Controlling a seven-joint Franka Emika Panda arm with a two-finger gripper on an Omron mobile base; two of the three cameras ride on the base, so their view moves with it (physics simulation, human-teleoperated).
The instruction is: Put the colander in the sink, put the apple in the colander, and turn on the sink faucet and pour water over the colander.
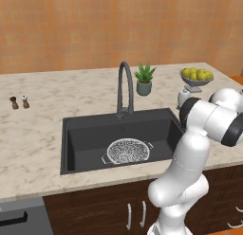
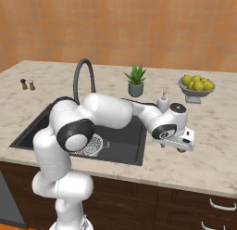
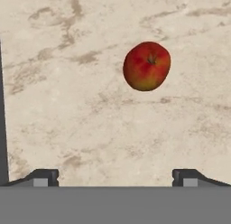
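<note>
The white-grey mesh colander lies on the floor of the dark sink, near its front wall; the arm covers part of the colander in the right base view. Behind the basin stands the dark gooseneck sink faucet, with no water running. On the marble counter right of the sink rests the red-orange apple. My gripper hovers above the counter close to it, open, with nothing between its fingertips. The apple sits ahead of the fingers, off to one side. The right base view shows the hand low over the counter.
A potted plant, a white soap dispenser and a bowl of yellow-green fruits stand at the back right. Two small shakers stand far left. The sink's dark edge runs along one side of the hand view.
</note>
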